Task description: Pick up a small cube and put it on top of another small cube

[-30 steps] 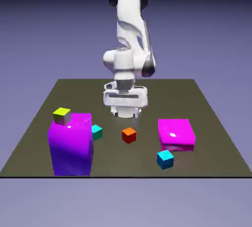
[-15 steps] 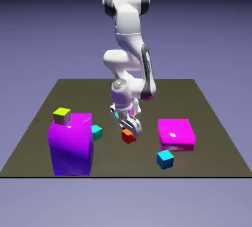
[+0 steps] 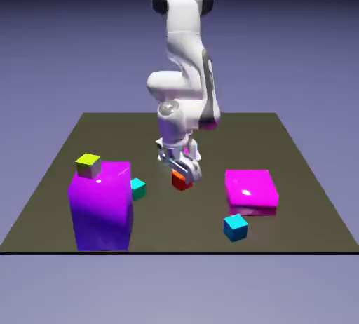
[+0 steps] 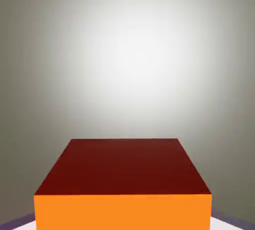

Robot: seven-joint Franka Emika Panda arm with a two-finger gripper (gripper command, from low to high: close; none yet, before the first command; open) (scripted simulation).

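While scanning from the exterior view's left: a yellow-green cube sits on the far left corner of a tall purple block, near the table's left near side. Just right of that block, a teal cube rests on the table, touching or almost touching the block's side, can't tell which. Near the middle, the white arm reaches down and the gripper is clamped on the orange cube; the cube shows tilted between the fingers, and whether it is just off the table or still on it can't be told. Hand view: the orange cube fills the bottom, dark red top face, bright orange front face, hiding the fingertips, grey table behind. Further right, a low magenta block lies flat on the table. A cyan cube sits just near-left of it, apart from the orange one.
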